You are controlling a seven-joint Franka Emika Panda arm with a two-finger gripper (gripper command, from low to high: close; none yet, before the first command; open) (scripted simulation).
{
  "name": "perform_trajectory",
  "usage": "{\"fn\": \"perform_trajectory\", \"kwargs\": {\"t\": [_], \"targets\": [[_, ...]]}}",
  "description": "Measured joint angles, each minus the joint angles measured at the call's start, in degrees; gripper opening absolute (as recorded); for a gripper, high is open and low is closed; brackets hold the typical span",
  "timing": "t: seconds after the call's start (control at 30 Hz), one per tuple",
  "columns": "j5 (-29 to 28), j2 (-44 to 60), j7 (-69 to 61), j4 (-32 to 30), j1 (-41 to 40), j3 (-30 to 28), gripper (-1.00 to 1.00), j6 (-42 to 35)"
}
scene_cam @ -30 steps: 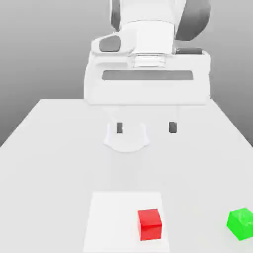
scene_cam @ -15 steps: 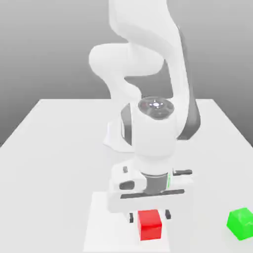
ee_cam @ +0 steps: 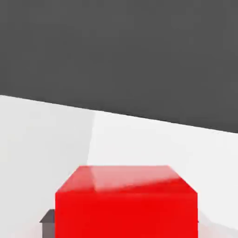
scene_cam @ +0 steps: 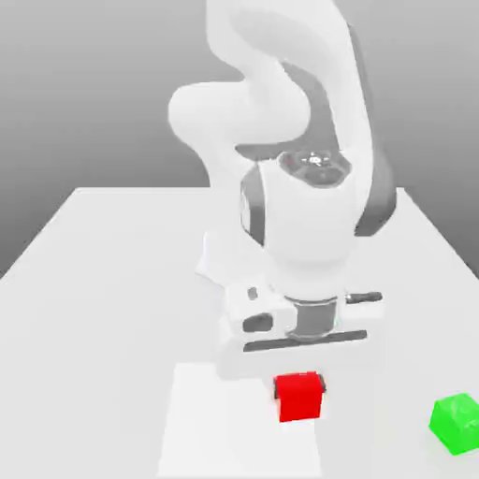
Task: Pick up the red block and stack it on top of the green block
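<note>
In the exterior view the red block (scene_cam: 299, 399) hangs a little above the white table (scene_cam: 103, 309), with my gripper (scene_cam: 299, 384) shut on it from above. A dark fingertip (scene_cam: 321, 382) shows at the cube's right side. The green block (scene_cam: 457, 423) rests on the table near the front right corner, well to the exterior view's right of the red one and apart from it. In the hand view the red block (ee_cam: 125, 204) sits close up between the fingers, and a dark fingertip (ee_cam: 48, 217) presses against one of its sides.
A lighter square patch (scene_cam: 215, 426) marks the table under and to the left of the red block. The arm's base (scene_cam: 213, 264) stands at the middle of the table behind the hand. Grey background lies beyond the table's far edge.
The hand came down from high over the table, its fingers closed on the red block, and the block has since risen slightly and shifted toward the exterior view's right.
</note>
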Motion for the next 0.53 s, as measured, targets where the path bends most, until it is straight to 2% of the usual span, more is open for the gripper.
{"fn": "perform_trajectory", "kwargs": {"t": [0.17, 0.3, 0.33, 0.53], "targets": [[-2.7, 2.7, -0.7, 7.2, 7.5, 6.4, -1.00, -4.8], [-7.1, 10.2, 1.8, 9.3, 11.1, 5.1, -1.00, 0.4], [-7.7, 11.2, 2.2, 9.4, 11.5, 4.8, 1.00, 1.3], [-8.0, 11.7, 2.4, 9.4, 11.7, 4.6, 1.00, 1.7]]}}
